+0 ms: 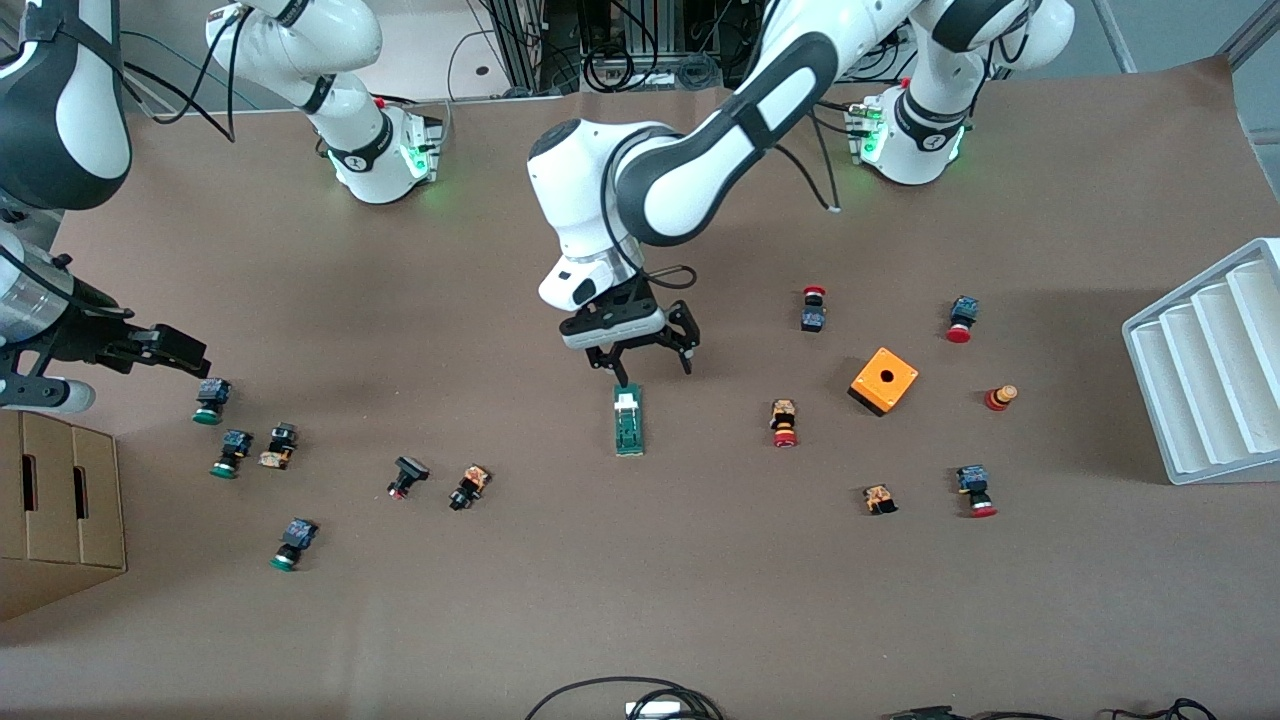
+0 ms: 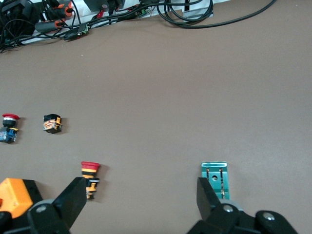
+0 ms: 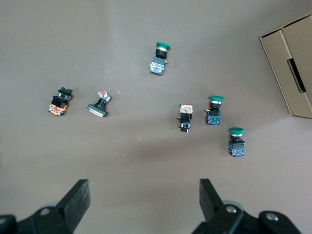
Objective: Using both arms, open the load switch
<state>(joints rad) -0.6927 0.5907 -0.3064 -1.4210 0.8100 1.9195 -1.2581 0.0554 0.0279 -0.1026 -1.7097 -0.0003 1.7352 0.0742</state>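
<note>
The left tool (image 2: 141, 204) hangs over the brown bench (image 2: 170, 97) with its two black fingers (image 2: 208, 197) spread wide. The green load switch (image 2: 215, 176) lies flat, just beside one finger. By the other finger sits a red-capped push-button (image 2: 89, 176), with an orange cube (image 2: 17, 196) near it. Two more buttons (image 2: 9, 127) and cables (image 2: 146, 12) lie well apart from these.

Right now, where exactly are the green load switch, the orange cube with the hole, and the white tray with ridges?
load switch (image 1: 628, 423): front view, middle of the green bar.
orange cube (image 1: 884, 381): front view, top face beside its hole.
white tray (image 1: 1190, 380): front view, one of its ridges.
</note>
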